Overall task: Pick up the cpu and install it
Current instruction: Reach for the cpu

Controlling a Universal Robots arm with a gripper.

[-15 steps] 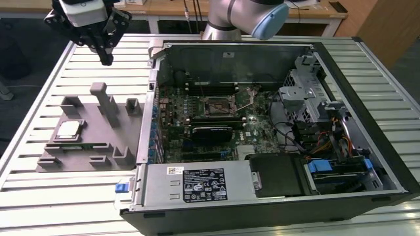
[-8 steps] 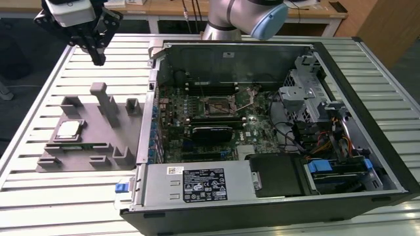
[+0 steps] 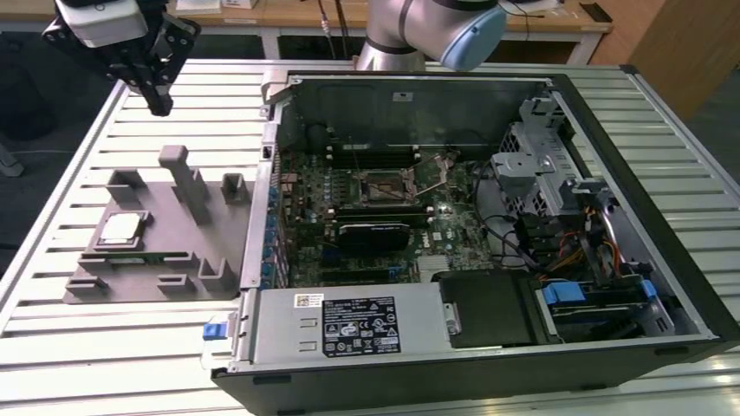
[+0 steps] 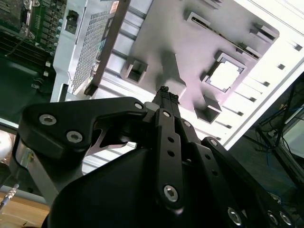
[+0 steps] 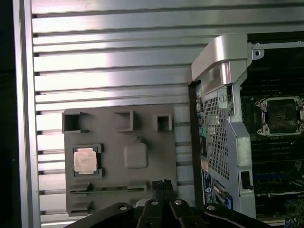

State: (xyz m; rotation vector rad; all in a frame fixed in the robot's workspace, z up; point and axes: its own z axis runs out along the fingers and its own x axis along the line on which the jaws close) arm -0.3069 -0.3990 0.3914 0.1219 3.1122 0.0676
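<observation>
**Gripper above the fixture, chip not yet taken.** The gripper point(image 3: 159, 106) hangs well above the slatted table point(image 3: 116, 347), clear of everything. Its fingers seem pressed together with nothing between them, though the second wrist view sees them nearly edge-on, so a narrow gap cannot be ruled out. The cpu point(image 3: 121, 230) lies flat, pale plate up, in a square recess of the grey tray point(image 3: 139, 277). It is well apart from the fingertips, lower than them and somewhat towards the exterior view's left. Being square, the chip has no long axis; its edges run parallel to the tray's sides.

In the first wrist view, which looks straight down, the cpu point(image 5: 85, 160) sits off to one side of the gripper point(image 5: 163, 184), with a bare raised pad of the tray point(image 5: 104, 137) between them. The same picture also takes in the open socket point(image 5: 280, 115) on the board inside the computer case point(image 3: 647, 208), on the far side of the fingers from the chip. The exterior view adds the height separating fingers and tray, which the wrist views flatten.
</observation>
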